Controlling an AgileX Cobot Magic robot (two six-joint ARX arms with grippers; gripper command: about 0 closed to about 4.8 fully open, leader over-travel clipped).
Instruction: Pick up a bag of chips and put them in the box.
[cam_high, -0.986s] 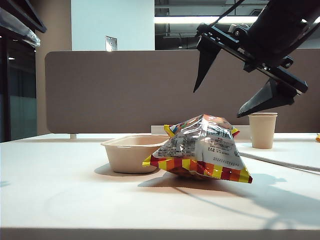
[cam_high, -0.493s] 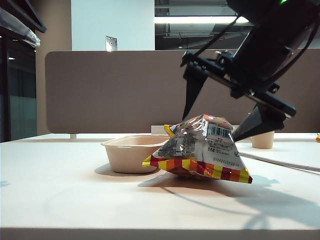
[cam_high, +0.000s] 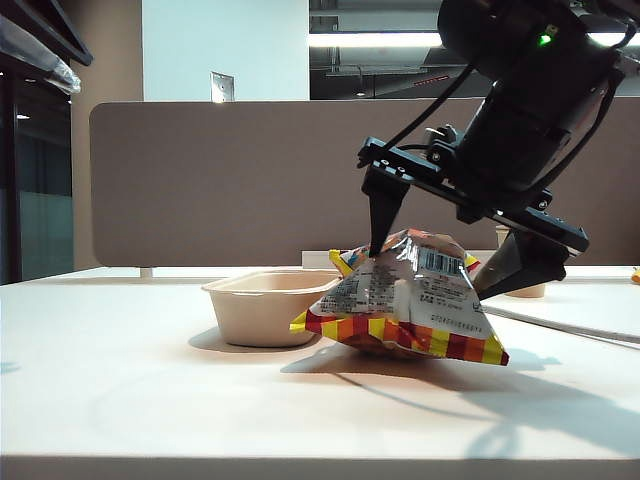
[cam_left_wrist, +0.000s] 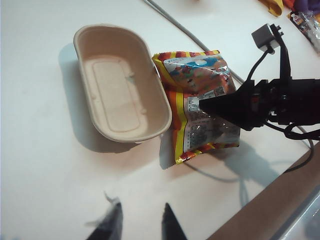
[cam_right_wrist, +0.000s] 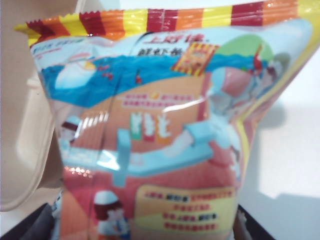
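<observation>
Step in hand: grasp approach. Right end effector (cam_high: 435, 265) spread wide, straddling the bag of chips (cam_high: 405, 300), which lies on the desk (cam_high: 150, 400) touching the box (cam_high: 262, 305) on its right. Next: close, lift, carry left. Left end effector (cam_left_wrist: 140, 227) parted, empty, near edge. Right fingertips cropped in wrist view.

Bag crowds the right wrist view

The bag of chips (cam_right_wrist: 165, 125) runs blurred past the frame's edge; the paper cup (cam_high: 520, 288) hides behind the right gripper (cam_high: 445, 268).
</observation>
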